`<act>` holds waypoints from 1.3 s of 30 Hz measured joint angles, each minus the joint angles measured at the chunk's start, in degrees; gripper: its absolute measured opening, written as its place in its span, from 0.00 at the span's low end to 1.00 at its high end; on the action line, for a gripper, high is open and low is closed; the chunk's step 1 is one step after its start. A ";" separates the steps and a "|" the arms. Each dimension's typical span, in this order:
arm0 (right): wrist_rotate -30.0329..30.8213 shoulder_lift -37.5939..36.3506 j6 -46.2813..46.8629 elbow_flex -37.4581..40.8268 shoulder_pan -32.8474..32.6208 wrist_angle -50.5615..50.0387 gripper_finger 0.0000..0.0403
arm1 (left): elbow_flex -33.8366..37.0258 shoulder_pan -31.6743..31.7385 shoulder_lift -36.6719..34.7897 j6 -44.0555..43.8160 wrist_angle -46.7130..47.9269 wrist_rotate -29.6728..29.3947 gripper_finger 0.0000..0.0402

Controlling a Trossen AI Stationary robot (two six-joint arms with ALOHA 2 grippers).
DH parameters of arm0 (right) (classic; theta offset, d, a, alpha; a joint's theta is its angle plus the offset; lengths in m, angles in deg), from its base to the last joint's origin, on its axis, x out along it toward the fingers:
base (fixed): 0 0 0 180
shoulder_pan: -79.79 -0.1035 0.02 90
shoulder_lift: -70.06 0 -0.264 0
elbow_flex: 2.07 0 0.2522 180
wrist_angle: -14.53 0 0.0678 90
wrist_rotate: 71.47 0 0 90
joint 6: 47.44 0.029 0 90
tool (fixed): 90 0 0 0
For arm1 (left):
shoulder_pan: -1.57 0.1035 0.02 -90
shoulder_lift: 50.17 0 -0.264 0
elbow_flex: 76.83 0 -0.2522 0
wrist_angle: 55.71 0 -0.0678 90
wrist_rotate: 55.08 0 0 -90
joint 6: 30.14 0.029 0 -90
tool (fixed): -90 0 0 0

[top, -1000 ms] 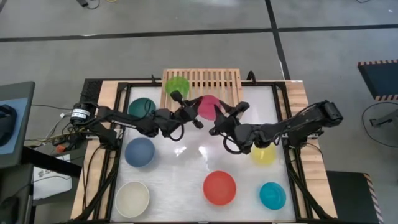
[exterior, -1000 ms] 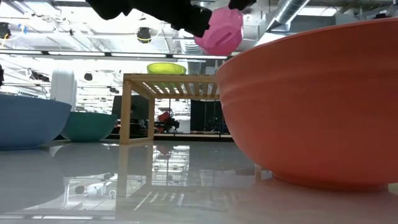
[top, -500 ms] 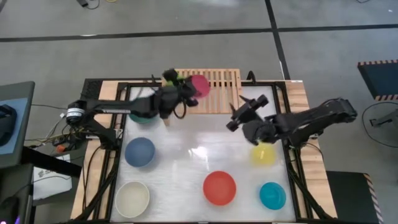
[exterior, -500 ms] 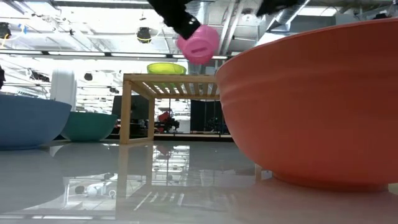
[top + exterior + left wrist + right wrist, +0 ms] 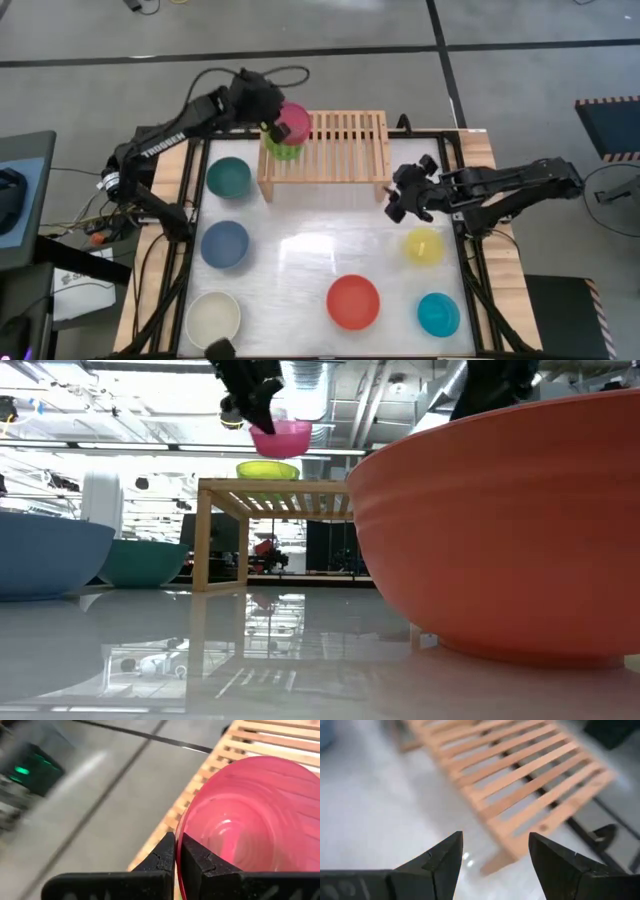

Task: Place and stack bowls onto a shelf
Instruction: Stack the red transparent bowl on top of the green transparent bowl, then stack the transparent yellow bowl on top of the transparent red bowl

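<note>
The pink bowl [image 5: 295,122] hangs in my left gripper [image 5: 274,126] over the left end of the light-wood shelf [image 5: 340,140]. It is just above the lime green bowl [image 5: 284,151], which stands upright on the slats and also shows in the low view [image 5: 267,469]. The left gripper is shut on the pink bowl. My right gripper [image 5: 402,196] is open and empty, over the table beside the shelf's right leg. The right wrist view shows its fingers [image 5: 492,855] apart before the shelf [image 5: 520,785]. My left gripper holds the pink bowl by its rim [image 5: 181,832] on the side toward the table's left. One finger [image 5: 197,860] is inside the bowl and the other outside. The fingers come slanting down from the left. The bowl [image 5: 281,437] hangs upright, mouth up, clear of the lime green bowl.
On the table stand a dark green bowl [image 5: 228,177], a navy blue one [image 5: 224,243], a cream one [image 5: 213,318], a red one [image 5: 353,301], a yellow one [image 5: 423,246] and a teal one [image 5: 438,314]. The shelf's middle and right slats are bare.
My left gripper has carried the pink bowl from over the table's middle up and toward the far left, to above the lime green bowl. The bowl has turned from tipped on its side to mouth up. My right gripper has drawn back toward the table's right edge.
</note>
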 joint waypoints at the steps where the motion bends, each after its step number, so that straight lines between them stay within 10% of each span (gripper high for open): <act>1: -2.84 0.24 -1.08 0.00 0.48 0.15 0.63 | -0.01 1.52 0.00 -0.60 0.77 2.79 0.00; 10: -32.96 2.45 -13.06 0.00 6.77 -0.18 0.63 | 0.04 9.59 0.88 -4.59 8.68 18.73 0.00; 27: -33.02 2.34 -15.88 0.04 12.45 -5.02 0.63 | -0.42 11.39 7.37 -8.64 10.54 25.61 0.02; 39: -34.53 2.32 -14.76 7.90 15.20 5.42 0.63 | -6.67 11.91 7.02 -9.38 18.06 23.06 0.33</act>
